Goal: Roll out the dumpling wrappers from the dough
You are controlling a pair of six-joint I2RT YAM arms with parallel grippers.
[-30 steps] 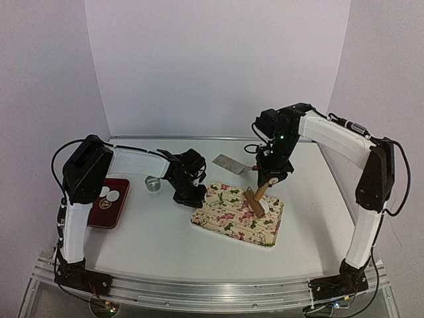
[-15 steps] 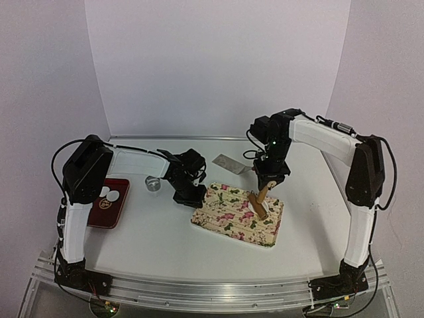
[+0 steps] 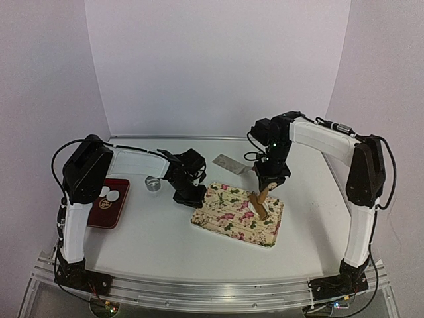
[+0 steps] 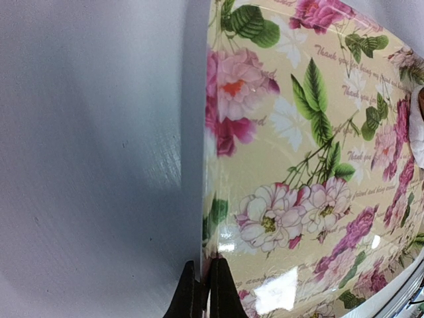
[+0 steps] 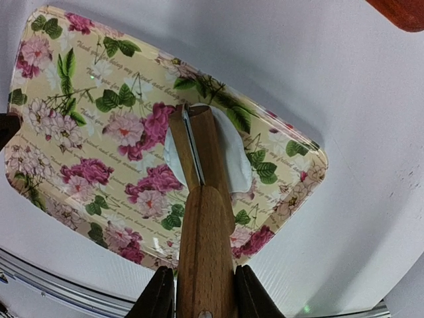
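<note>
Watching the dough: I see a flattened white piece of dough (image 5: 235, 162) straight below my right pincer (image 5: 202, 291), showing on both sides of the tool head that lies across it.
Dumpling wrappers: two small white discs, the dumpling wrappers (image 3: 109, 194), lie well apart from both pincers, out past the left one on its left side.
Wooden roller: the wooden roller (image 5: 205, 218) runs down from the right pincer with its far end on the dough. From above I see it tilted rather than upright.
Right pincer: its fingers are pinching the roller's handle from both sides, one finger on each flank.
Floral board: the floral board (image 5: 86, 165) lies under the right pincer and carries the dough. The dough sits toward the board's right half as I see it from above.
Left pincer: my left pincer (image 4: 201, 291) has its fingers pressed together, low at the board's left edge. I cannot tell whether the tips touch that edge.
Red tray: the red tray (image 3: 99, 215) under the wrappers is left of the left pincer.
Metal ring: a metal ring (image 3: 153, 183) stands between the left pincer and the red tray.
Metal scraper: a metal scraper (image 3: 230, 163) lies beyond the board, between the two pincers and nearer the right one.
Table: the white table (image 3: 152, 232) carries all of it.
</note>
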